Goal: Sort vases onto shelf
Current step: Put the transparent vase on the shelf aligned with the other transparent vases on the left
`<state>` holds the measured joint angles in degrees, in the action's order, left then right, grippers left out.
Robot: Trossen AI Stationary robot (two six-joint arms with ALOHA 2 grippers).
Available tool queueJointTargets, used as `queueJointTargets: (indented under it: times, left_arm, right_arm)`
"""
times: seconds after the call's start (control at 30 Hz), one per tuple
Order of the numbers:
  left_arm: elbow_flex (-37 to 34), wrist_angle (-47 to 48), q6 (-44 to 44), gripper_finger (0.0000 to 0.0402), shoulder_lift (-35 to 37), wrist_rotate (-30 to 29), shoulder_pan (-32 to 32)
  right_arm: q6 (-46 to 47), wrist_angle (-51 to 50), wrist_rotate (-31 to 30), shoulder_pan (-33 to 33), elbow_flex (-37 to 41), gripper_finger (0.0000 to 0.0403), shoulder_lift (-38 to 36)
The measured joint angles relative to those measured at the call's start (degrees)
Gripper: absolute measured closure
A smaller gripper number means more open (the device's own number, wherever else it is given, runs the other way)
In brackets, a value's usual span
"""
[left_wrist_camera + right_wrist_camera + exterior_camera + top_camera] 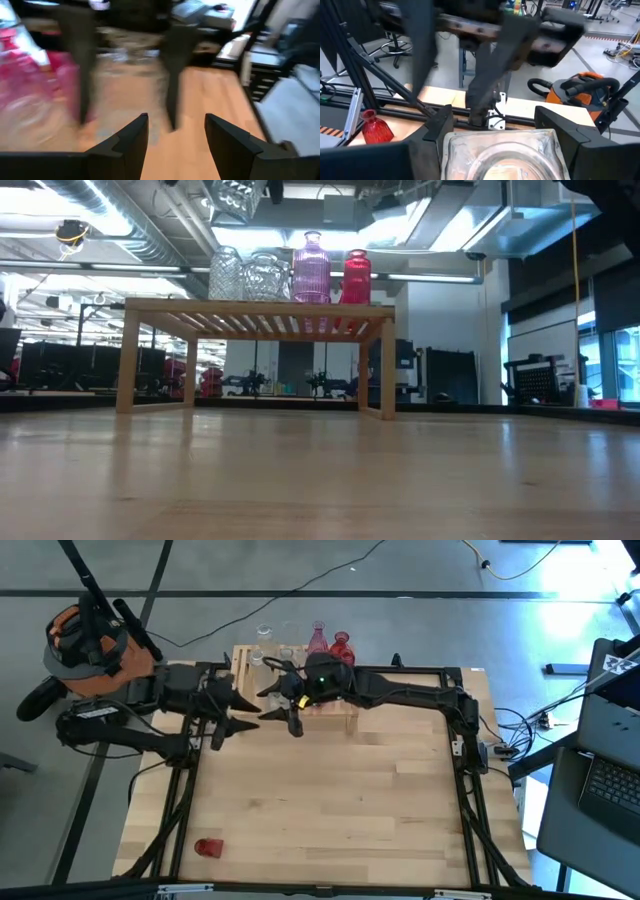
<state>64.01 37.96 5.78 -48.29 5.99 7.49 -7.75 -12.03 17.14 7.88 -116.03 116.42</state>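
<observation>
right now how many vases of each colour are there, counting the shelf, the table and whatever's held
clear vases: 4 (3 on the shelf, 1 in the right gripper jaws)
pink vase: 1, on the shelf
red vases: 2 (1 on the shelf, 1 on the table)
total: 7

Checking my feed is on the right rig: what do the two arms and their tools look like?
Both arms are black and jointed, built from slim links. The right arm shows a small green light near its wrist. The left tool and right tool each have two dark, angular, wedge-shaped fingers.
</observation>
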Motion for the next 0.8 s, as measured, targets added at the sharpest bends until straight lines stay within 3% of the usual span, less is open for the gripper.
queueJointTargets:
  times: [0.17, 0.37, 0.63, 0.8]
  left_arm:
    - [0.02, 0.71, 0.0, 0.0203, -3.22, 2.94, -0.03]
    - [0.02, 7.49, 0.06, 0.0151, -5.62, -2.73, -0.02]
    - [0.02, 6.72, -0.25, 0.008, -5.86, -12.03, 0.0]
    - [0.02, 4.31, -1.44, 0.0058, -6.33, -12.79, -0.02]
  right_arm:
    - [-0.35, -0.24, -0.24, 0.29, 0.0, 0.0201, 0.0]
    - [-0.01, -0.05, -0.68, 0.47, 0.02, 0.0201, 0.0]
    - [1.54, 0.26, -1.05, 0.44, 0.02, 0.0201, -0.02]
    - [3.16, 2.76, -1.0, 0.39, 0.02, 0.0201, -0.02]
